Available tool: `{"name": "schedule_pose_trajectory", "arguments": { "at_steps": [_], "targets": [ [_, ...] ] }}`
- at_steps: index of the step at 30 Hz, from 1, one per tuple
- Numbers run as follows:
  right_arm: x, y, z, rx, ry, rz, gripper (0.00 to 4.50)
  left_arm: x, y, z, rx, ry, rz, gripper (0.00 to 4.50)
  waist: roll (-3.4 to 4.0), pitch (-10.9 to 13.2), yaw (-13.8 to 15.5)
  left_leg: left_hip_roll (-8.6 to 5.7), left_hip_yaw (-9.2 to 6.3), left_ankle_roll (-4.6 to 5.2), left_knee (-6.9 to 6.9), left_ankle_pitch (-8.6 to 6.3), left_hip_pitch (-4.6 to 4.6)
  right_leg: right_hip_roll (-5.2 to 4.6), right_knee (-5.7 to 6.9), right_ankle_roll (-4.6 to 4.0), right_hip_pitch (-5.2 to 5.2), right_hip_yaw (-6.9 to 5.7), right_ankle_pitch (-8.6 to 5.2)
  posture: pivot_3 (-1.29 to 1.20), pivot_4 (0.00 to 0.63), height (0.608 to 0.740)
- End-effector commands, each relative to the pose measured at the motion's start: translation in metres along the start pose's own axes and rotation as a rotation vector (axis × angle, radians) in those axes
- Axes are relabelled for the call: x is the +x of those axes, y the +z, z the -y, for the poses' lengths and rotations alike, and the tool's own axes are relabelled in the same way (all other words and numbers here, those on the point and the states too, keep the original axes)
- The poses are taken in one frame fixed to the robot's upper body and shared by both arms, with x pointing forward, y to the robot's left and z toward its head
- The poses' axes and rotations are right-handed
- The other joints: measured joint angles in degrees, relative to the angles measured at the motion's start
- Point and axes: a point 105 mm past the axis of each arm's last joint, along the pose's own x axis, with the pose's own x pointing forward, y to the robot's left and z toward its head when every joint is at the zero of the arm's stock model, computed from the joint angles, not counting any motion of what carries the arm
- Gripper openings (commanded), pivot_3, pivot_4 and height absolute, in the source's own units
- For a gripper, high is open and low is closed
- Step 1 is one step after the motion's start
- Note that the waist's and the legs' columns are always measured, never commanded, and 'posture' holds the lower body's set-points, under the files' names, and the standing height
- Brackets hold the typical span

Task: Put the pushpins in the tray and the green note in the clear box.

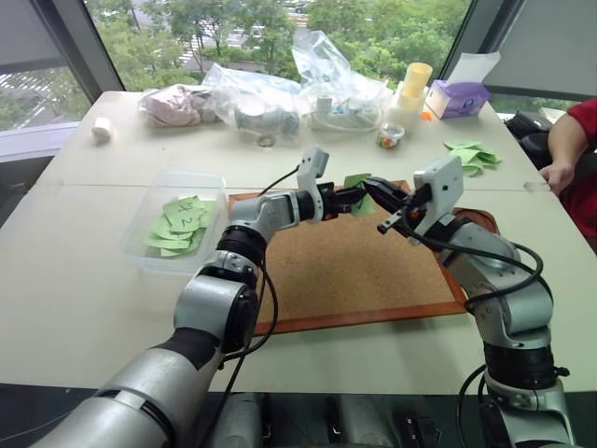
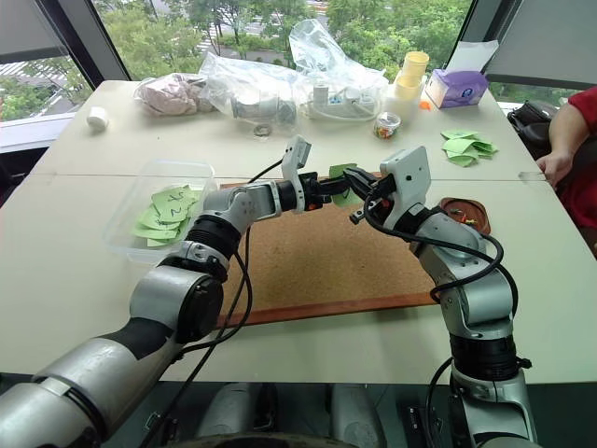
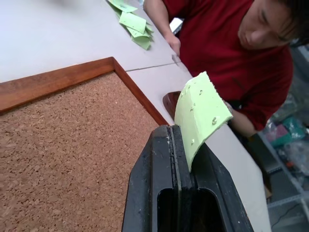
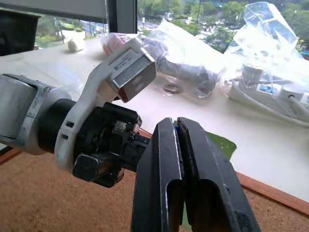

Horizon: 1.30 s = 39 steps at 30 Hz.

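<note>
At frame centre, above the corkboard [image 1: 354, 266], the green note [image 3: 200, 113] is pinched in the left hand [image 1: 359, 196]; the right hand [image 1: 392, 207], clamped shut, meets it. Carrying it to the clear box [image 1: 140, 245] at middle left is judged next.

The corkboard [image 1: 359, 271] lies at the table's [image 1: 84, 308] centre. The clear box [image 1: 175, 219] sits just left of it, with notes inside. The tray [image 2: 464, 214] sits at the corkboard's right far corner. Both grippers meet above the corkboard's far edge. Plastic bags [image 1: 298, 89] lie behind, along the table's far side.
</note>
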Motion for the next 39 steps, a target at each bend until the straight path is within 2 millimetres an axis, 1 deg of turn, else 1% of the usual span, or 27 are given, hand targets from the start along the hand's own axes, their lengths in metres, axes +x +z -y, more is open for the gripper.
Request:
{"name": "schedule_pose_trajectory", "arguments": {
  "at_steps": [1, 2, 3, 5, 6, 8, 9, 10, 12, 14, 16, 18, 22, 28, 31, 37, 38, 39],
  "targets": [
    [-0.005, 0.02, 0.004, 0.051, -0.029, 0.083, 0.0, -0.002, 0.017, 0.007, 0.111, -0.001, 0.026, 0.03, 0.0, 0.0, 0.1, 0.0, 0.0, 0.0, 0.0, 0.0, 0.0, 0.0, 0.0, 0.0, 0.0, 0.0, 0.0, 0.0, 0.15, 0.735],
    [-0.009, 0.021, 0.013, 0.085, -0.07, 0.095, 0.0, -0.003, 0.018, 0.006, 0.208, 0.012, 0.008, 0.03, 0.0, 0.0, 0.1, 0.0, -0.01, 0.0, 0.0, 0.0, -0.01, 0.0, 0.0, 0.0, 0.0, -0.01, 0.0, 0.0, 0.15, 0.735],
    [-0.015, 0.021, 0.027, 0.121, -0.133, 0.105, 0.0, -0.006, 0.019, 0.009, 0.325, 0.008, -0.014, 0.03, 0.0, 0.0, 0.1, -0.01, 0.0, 0.0, 0.0, 0.0, 0.0, 0.0, 0.0, 0.0, 0.0, -0.01, 0.0, 0.0, 0.15, 0.735],
    [-0.04, 0.014, 0.086, 0.193, -0.398, 0.085, 0.0, -0.018, 0.025, 0.027, 0.614, -0.048, -0.073, 0.03, 0.0, 0.0, 0.1, -0.01, 0.0, 0.0, -0.01, 0.0, -0.01, -0.02, 0.0, 0.0, 0.0, -0.01, 0.0, 0.0, 0.15, 0.735],
    [-0.051, 0.011, 0.103, 0.221, -0.48, 0.079, 0.0, -0.023, 0.026, 0.033, 0.693, -0.063, -0.092, 0.03, 0.0, 0.0, 0.1, -0.01, 0.02, 0.0, -0.02, 0.0, -0.01, -0.03, 0.0, 0.0, 0.0, 0.01, 0.0, 0.0, 0.15, 0.735],
    [-0.064, 0.003, 0.123, 0.258, -0.569, 0.054, 0.0, -0.034, 0.023, 0.04, 0.829, -0.079, -0.136, 0.03, 0.01, 0.0, 0.3, 0.08, 0.08, -0.01, -0.01, 0.0, -0.02, -0.08, 0.02, 0.0, 0.0, 0.01, 0.0, 0.0, 0.15, 0.735],
    [-0.067, -0.001, 0.128, 0.261, -0.593, 0.038, 0.0, -0.039, 0.021, 0.042, 0.878, -0.084, -0.158, 0.03, 0.03, 0.0, 0.1, 0.09, 0.11, -0.01, -0.01, 0.0, -0.02, -0.08, 0.02, -0.01, 0.0, 0.0, 0.0, 0.0, 0.15, 0.735],
    [-0.072, -0.009, 0.137, 0.244, -0.65, -0.019, 0.0, -0.045, 0.016, 0.043, 0.942, -0.097, -0.19, 0.03, 0.05, 0.0, 0.0, 0.13, 0.12, -0.01, -0.04, 0.0, 0.02, -0.05, 0.01, -0.01, 0.0, 0.02, 0.0, 0.0, 0.15, 0.735],
    [-0.082, -0.026, 0.152, 0.206, -0.748, -0.137, 0.0, -0.054, 0.01, 0.053, 0.948, -0.161, -0.19, 0.03, 0.13, -0.1, -0.2, 0.11, 0.15, -0.01, -0.08, 0.0, 0.07, -0.01, 0.02, -0.01, 0.0, 0.06, 0.0, 0.0, 0.15, 0.735],
    [-0.087, -0.036, 0.16, 0.179, -0.798, -0.205, 0.0, -0.058, 0.006, 0.062, 0.913, -0.219, -0.172, 0.03, 0.14, -0.1, -0.2, 0.14, 0.17, -0.01, -0.07, 0.0, 0.09, 0.0, 0.04, -0.01, 0.0, 0.08, 0.0, 0.0, 0.15, 0.735],
    [-0.091, -0.05, 0.165, 0.174, -0.828, -0.277, 0.0, -0.062, 0.001, 0.064, 0.877, -0.244, -0.177, 0.03, 0.15, 0.0, -0.3, 0.19, 0.17, -0.02, -0.02, 0.01, 0.09, 0.01, 0.07, -0.01, 0.0, 0.08, 0.0, 0.0, 0.15, 0.735],
    [-0.087, -0.057, 0.162, 0.2, -0.792, -0.282, 0.0, -0.064, -0.005, 0.058, 0.902, -0.219, -0.207, 0.03, 0.15, 0.0, -0.3, 0.15, 0.16, -0.01, -0.02, 0.01, 0.09, 0.02, 0.08, -0.01, -0.01, 0.1, 0.0, 0.0, 0.15, 0.735],
    [-0.084, -0.083, 0.163, 0.205, -0.788, -0.369, 0.0, -0.069, -0.008, 0.048, 0.88, -0.173, -0.214, 0.03, 0.16, 0.0, -0.3, 0.12, 0.16, -0.01, -0.02, 0.01, 0.12, 0.03, 0.08, 0.0, 0.0, 0.12, 0.0, 0.0, 0.15, 0.735],
    [-0.085, -0.099, 0.171, 0.189, -0.814, -0.418, 0.0, -0.075, -0.01, 0.041, 0.888, -0.155, -0.229, 0.03, 0.16, 0.0, -0.2, 0.18, 0.16, -0.01, 0.0, 0.01, 0.11, 0.01, 0.08, 0.0, 0.01, 0.12, 0.0, 0.0, 0.15, 0.735],
    [-0.084, -0.099, 0.172, 0.187, -0.81, -0.405, 0.96, -0.075, -0.012, 0.042, 0.88, -0.158, -0.225, 0.0, 0.16, 0.0, -0.2, 0.17, 0.15, -0.01, 0.0, 0.01, 0.1, 0.0, 0.08, 0.0, 0.01, 0.11, 0.0, 0.0, 0.15, 0.735],
    [-0.082, -0.094, 0.172, 0.184, -0.798, -0.369, 4.09, -0.073, -0.014, 0.045, 0.875, -0.175, -0.209, 0.0, 0.16, 0.0, -0.3, 0.19, 0.15, -0.02, -0.01, 0.01, 0.11, 0.01, 0.08, 0.0, 0.01, 0.11, 0.0, 0.0, 0.15, 0.735],
    [-0.082, -0.092, 0.172, 0.182, -0.8, -0.358, 4.43, -0.073, -0.014, 0.045, 0.876, -0.174, -0.21, 0.0, 0.16, 0.0, -0.3, 0.2, 0.15, -0.02, -0.01, 0.01, 0.11, 0.01, 0.08, 0.0, 0.01, 0.11, 0.0, 0.0, 0.15, 0.735],
    [-0.083, -0.09, 0.173, 0.179, -0.806, -0.352, 4.43, -0.072, -0.014, 0.044, 0.877, -0.173, -0.21, 0.0, 0.16, 0.0, -0.3, 0.2, 0.15, -0.02, -0.01, 0.01, 0.11, 0.01, 0.08, 0.0, 0.01, 0.11, 0.0, 0.0, 0.15, 0.735]
  ]
}}
